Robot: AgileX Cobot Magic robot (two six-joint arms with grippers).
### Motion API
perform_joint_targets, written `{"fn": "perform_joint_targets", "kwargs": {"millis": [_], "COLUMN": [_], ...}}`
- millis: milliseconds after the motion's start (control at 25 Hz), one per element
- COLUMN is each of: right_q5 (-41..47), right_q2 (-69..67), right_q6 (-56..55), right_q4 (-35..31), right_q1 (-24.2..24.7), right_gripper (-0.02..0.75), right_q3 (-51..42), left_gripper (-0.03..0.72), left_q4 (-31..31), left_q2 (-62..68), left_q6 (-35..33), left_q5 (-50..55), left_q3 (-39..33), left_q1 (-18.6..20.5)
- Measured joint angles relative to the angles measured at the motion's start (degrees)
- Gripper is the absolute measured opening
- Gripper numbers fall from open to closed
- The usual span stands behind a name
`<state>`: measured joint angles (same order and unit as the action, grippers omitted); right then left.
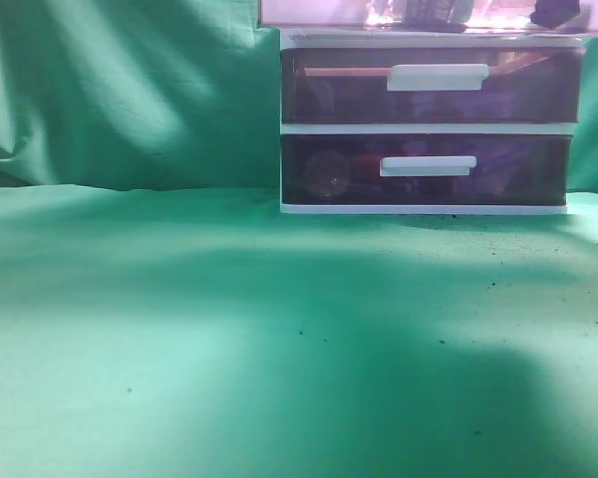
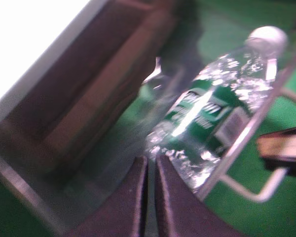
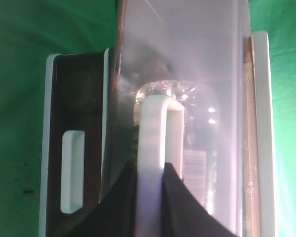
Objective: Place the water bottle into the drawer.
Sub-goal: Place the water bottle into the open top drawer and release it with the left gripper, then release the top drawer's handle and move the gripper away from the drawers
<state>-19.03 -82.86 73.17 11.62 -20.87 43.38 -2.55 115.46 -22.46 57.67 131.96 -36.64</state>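
- Dark fingers of the left claw point(image 2: 151, 197) fill the bottom of the left wrist view, pressed almost together with only a thin slit between them and nothing gripped.
- Just beyond those fingertips lies the water bottle point(image 2: 214, 118), on its side inside the drawer point(image 2: 89, 94), its white cap pointing away from the claw and its green label facing up.
- From the right wrist view, the right claw point(image 3: 153, 197) is clenched on the drawer's white bar handle point(image 3: 153, 148), one dark finger on each side of it.
- That view looks through the translucent drawer front point(image 3: 187, 74) and shows the bottle point(image 3: 197, 133) as a hazy shape behind the handle, just past the claw.
- Of the wrist views, only the right one shows a lower drawer point(image 3: 84, 123) with its own handle point(image 3: 73, 170), shut in the white frame.
- Along the green surface point(image 1: 279, 349), the exterior view shows the two lower drawers point(image 1: 429, 124) closed; neither claw nor the bottle can be made out there.
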Motion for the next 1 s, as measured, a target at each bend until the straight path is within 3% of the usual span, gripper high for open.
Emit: {"fn": "perform_joint_targets", "kwargs": {"millis": [80,200,640,760,1000], "right_q5": [1.39,3.62,7.81,6.84,5.03], "right_q2": [0.0,0.0,-6.14,-10.29,-18.11], "right_q6": [0.32,1.49,1.71,1.71,1.98], "right_q4": [0.49,1.33,2.82,2.82,2.7], "right_q1": [0.22,1.58,5.31,5.55,6.26], "right_gripper": [0.106,0.106,0.106,0.106,0.106], "right_q3": [1.13,3.93,15.58,19.57,27.63], "left_gripper": [0.0,0.0,0.0,0.0,0.0], "left_q4": [10.01,15.99,14.52,12.6,8.53], "left_q2": [-2.11,-6.27,-21.56,-27.95,-44.29], "left_q6": [9.45,15.63,17.31,17.31,16.68], "left_q5": [1.82,4.17,9.34,7.77,-2.32], "left_q3": [0.0,0.0,-2.16,-8.8,-33.16], "left_q1": [0.11,0.26,0.26,0.26,0.26]}}
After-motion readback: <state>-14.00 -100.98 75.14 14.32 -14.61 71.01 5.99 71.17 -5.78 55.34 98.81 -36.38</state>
